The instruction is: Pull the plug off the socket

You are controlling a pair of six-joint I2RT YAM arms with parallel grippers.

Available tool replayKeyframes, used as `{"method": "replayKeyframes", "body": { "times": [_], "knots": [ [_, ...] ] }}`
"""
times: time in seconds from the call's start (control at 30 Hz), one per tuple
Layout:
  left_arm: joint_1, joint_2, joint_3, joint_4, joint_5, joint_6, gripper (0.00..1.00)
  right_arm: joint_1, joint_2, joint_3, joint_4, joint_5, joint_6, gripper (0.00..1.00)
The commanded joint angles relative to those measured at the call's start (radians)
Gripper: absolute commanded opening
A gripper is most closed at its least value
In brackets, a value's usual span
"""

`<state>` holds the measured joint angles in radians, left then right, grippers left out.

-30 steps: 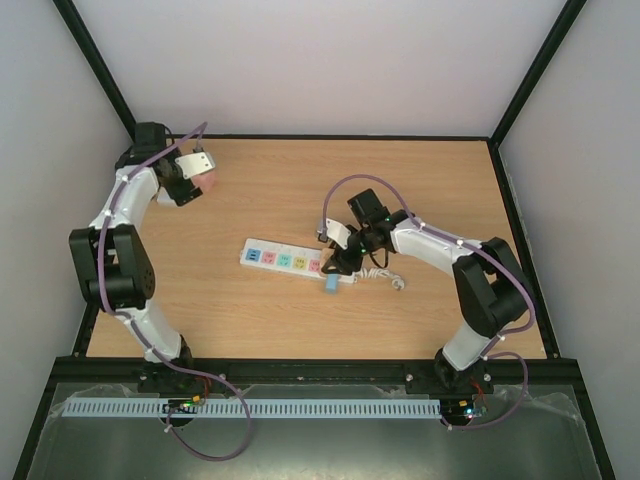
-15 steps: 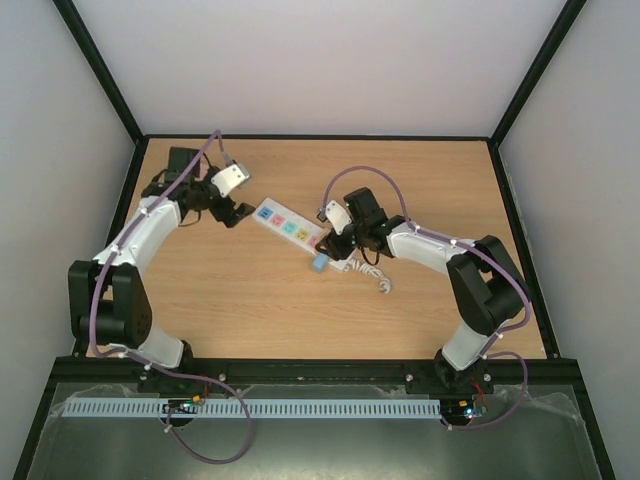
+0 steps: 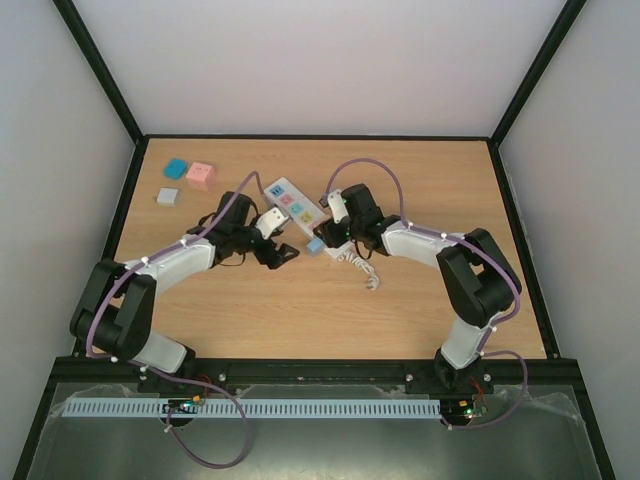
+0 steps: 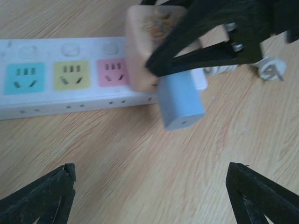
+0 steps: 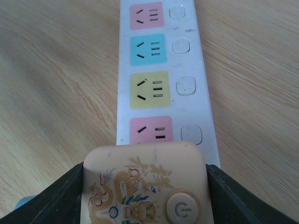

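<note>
**1. Task item.** The socket lies slantwise on the bench, about mid-width and toward the far side. Its cord end points near-right. The cream plug, marked with a dragon motif and a round button, sits on that cord end, next to a pink outlet. A blue block touches the socket's side wall below the plug. I cannot tell whether it is plugged in or only resting there.

**2. Progress.**
- **Done:** the right jaws are clamped on the cream plug, with one black finger on each flank.
- **Not done:** in the left wrist view the plug's base meets the socket's top face, so I judge it not yet withdrawn.
- **Left to do:** I expect to brace the socket, then pull the plug straight away from the outlet face. Unbraced, the light strip would probably lift with the plug.

**3. Arm pose.** The right arm rises from its near-right base and folds at the elbow, and its forearm runs left to the socket. The left arm stretches low from its near-left base toward the right. Its wrist is just on the near side of the socket. The left jaws stand wide with only bare bench between them, and they do not touch the socket.

**4. Surroundings.** A blue cube, a pink cube and a grey cube sit at the far left, well apart from the work.
</note>
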<state>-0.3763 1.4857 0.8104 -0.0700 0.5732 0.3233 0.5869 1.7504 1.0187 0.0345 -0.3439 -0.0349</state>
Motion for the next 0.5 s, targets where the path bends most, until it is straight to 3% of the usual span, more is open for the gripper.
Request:
{"method": "replayKeyframes", "body": {
  "times": [0.0,0.2,0.47],
  "knots": [
    [-0.067,0.028,-0.025,0.160,-0.015,-0.088,0.89,-0.022,0.058,0.006,-0.023,0.061,0.059,0.29],
    [-0.159,0.105,0.017,0.214,-0.131,-0.114,0.86,-0.030,0.069,0.006,-0.027,0.103,0.075,0.29],
    [-0.169,0.188,0.052,0.278,-0.143,-0.092,0.80,-0.038,0.086,0.006,-0.030,0.115,0.102,0.28]
  ]
}}
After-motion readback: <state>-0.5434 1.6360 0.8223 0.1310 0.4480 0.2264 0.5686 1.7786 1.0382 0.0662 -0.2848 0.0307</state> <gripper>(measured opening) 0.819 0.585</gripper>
